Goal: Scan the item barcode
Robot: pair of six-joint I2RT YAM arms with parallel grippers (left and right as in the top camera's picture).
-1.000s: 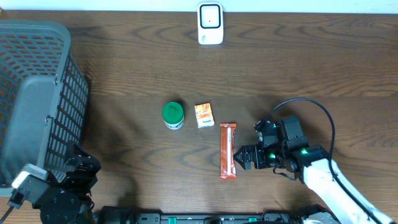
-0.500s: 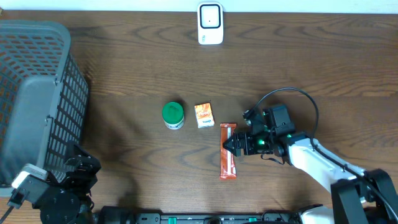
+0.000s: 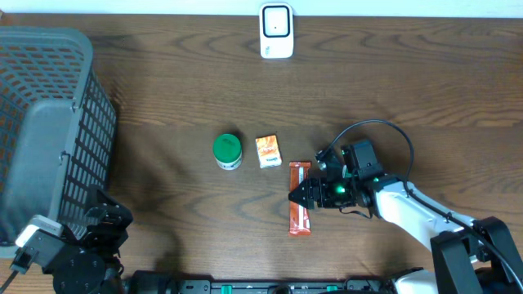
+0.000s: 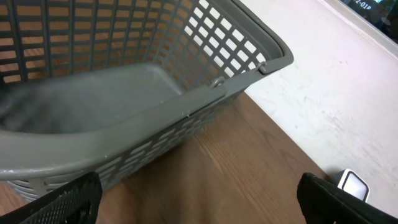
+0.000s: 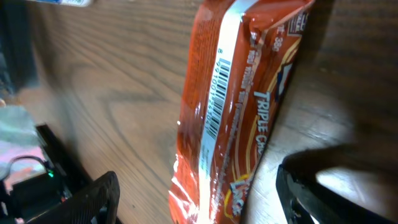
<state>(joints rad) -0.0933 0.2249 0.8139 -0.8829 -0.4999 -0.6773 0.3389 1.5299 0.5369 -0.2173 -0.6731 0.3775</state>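
Observation:
An orange snack bar (image 3: 300,217) in a shiny wrapper lies lengthwise on the wooden table, centre right. In the right wrist view its barcode (image 5: 214,99) runs along the white seam of the bar (image 5: 249,93). My right gripper (image 3: 296,196) is down over the bar's middle, and the right gripper (image 5: 199,202) is open, one finger on each side with a gap to the wrapper. The white scanner (image 3: 276,31) stands at the table's far edge. My left gripper (image 4: 199,202) rests open and empty at the front left, beside the basket.
A grey mesh basket (image 3: 49,106) fills the left side; its rim (image 4: 186,112) is close in front of the left wrist camera. A green-lidded jar (image 3: 227,150) and a small orange packet (image 3: 268,151) sit just left of the bar's top end.
My right gripper has moved left from beside the bar to over it, and its jaws have narrowed around the wrapper. The left arm has not moved.

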